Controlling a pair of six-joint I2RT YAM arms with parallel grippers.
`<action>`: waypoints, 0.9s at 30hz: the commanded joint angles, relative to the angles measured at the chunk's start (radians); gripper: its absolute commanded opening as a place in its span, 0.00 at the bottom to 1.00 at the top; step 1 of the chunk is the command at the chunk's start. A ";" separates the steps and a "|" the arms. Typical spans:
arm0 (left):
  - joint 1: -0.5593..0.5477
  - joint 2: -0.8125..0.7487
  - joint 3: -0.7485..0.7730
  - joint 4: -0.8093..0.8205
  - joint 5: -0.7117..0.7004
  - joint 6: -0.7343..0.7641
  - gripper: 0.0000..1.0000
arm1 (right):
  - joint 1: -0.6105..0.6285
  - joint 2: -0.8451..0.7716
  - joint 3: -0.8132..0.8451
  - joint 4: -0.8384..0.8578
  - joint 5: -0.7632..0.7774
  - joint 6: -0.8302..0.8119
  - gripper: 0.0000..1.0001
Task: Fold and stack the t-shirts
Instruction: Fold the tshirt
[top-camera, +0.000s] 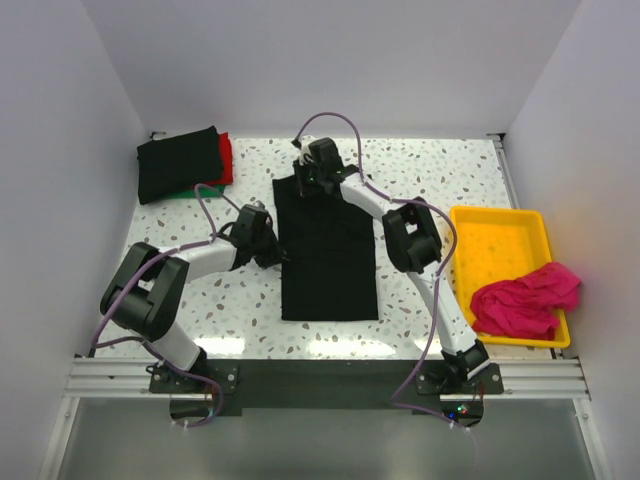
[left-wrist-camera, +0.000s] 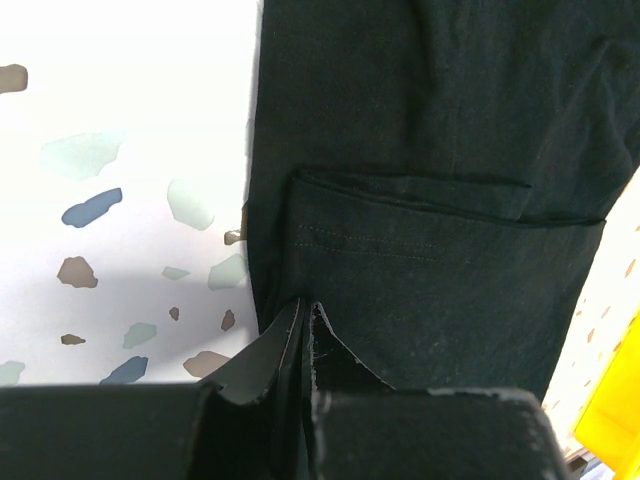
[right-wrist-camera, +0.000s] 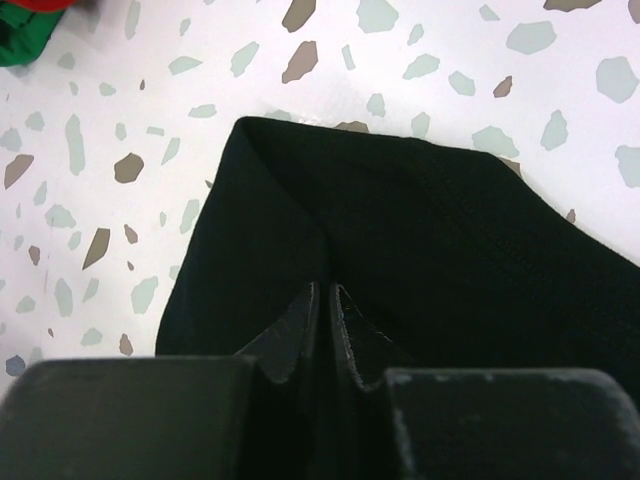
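Magenta-pink t-shirt (top-camera: 525, 300) in yellow tray (top-camera: 490, 240), near corner

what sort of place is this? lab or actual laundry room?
Probably a lab robot cell, not a home: plain white booth walls around a speckled table, left arm and right arm bolted to an aluminium rail, and one black t-shirt laid out.

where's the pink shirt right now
In the top view, the pink shirt lies crumpled in the yellow tray on the right of the table, spilling over the tray's right rim.
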 joint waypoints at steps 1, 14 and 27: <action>-0.001 0.002 -0.007 -0.008 -0.019 0.022 0.05 | 0.007 -0.025 0.024 -0.001 0.024 -0.015 0.06; -0.001 0.015 -0.012 -0.025 -0.029 0.023 0.03 | 0.007 -0.178 -0.003 -0.048 0.159 -0.076 0.00; 0.001 0.007 -0.009 -0.031 -0.028 0.028 0.02 | 0.009 -0.220 -0.067 -0.156 0.339 -0.128 0.00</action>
